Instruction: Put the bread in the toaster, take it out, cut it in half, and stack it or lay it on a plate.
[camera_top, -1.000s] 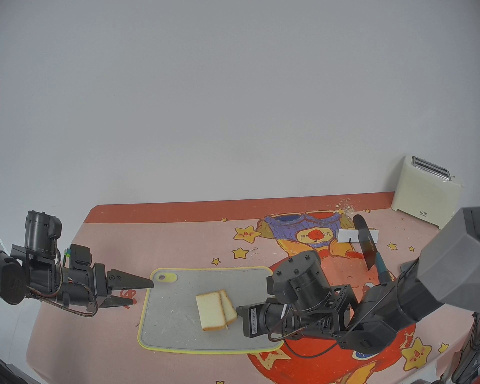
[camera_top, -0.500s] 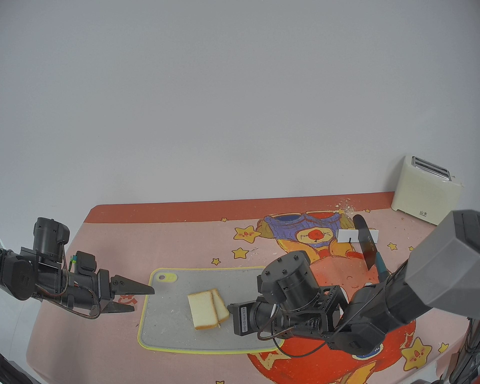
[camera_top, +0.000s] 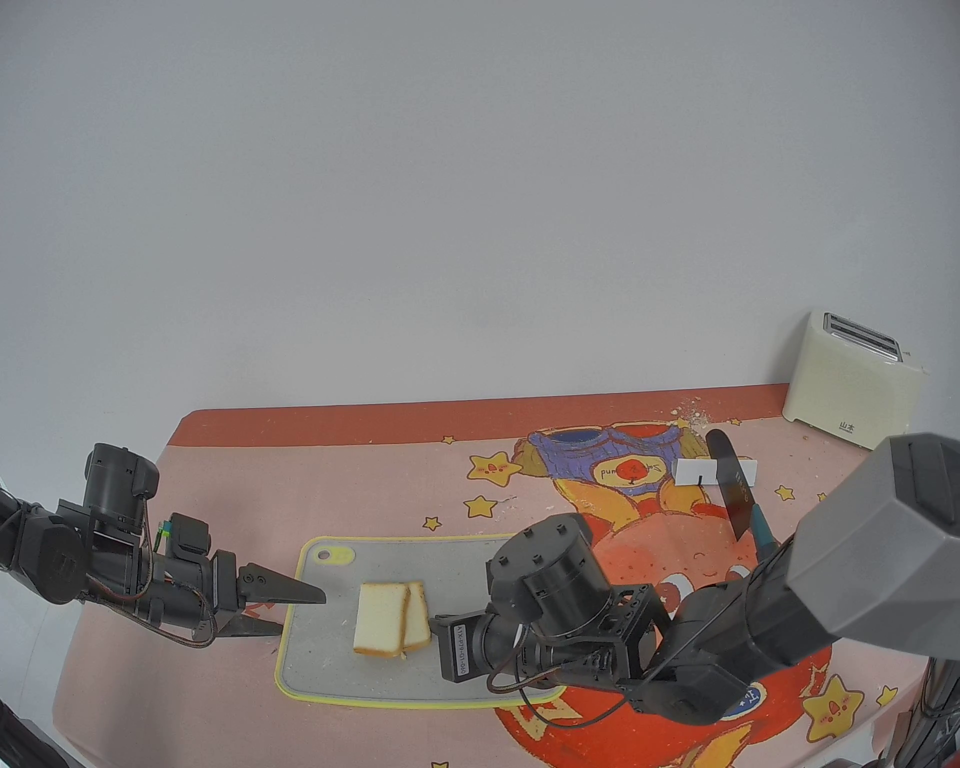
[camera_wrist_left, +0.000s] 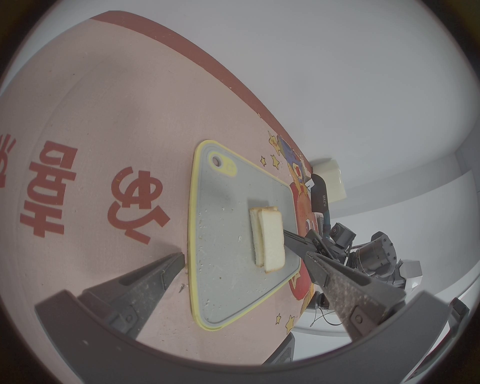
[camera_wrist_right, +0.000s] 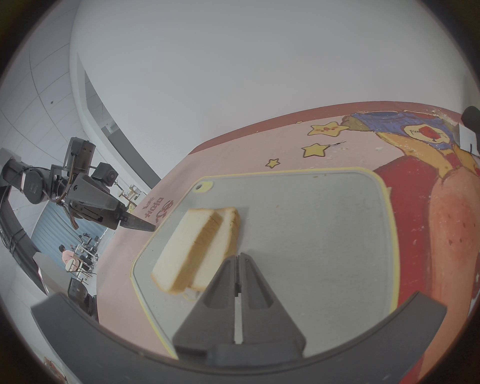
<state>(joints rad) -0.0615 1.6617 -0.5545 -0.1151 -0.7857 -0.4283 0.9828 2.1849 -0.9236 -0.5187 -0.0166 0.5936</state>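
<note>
Two bread halves (camera_top: 388, 619) lean overlapped on the grey, yellow-rimmed cutting board (camera_top: 330, 665), left of its middle. In the right wrist view my right gripper (camera_wrist_right: 239, 257) is shut, with its tip at the right edge of the bread (camera_wrist_right: 197, 247); I cannot tell if it touches. My left gripper (camera_top: 300, 613) stands open at the board's left edge, a short gap from the bread. From the left wrist view the bread (camera_wrist_left: 267, 238) lies on the board (camera_wrist_left: 220, 270) ahead of the open left gripper (camera_wrist_left: 243, 258), which holds nothing. The cream toaster (camera_top: 850, 381) stands at the table's far right.
A dark-bladed knife (camera_top: 738, 495) rests tilted in a white holder (camera_top: 715, 470) right of the board, behind my right arm. The table mat (camera_top: 330, 470) has free room behind the board.
My right arm moved left across the board and the bread halves slid left with it. My left gripper came lower and closer to the board's left edge, still open.
</note>
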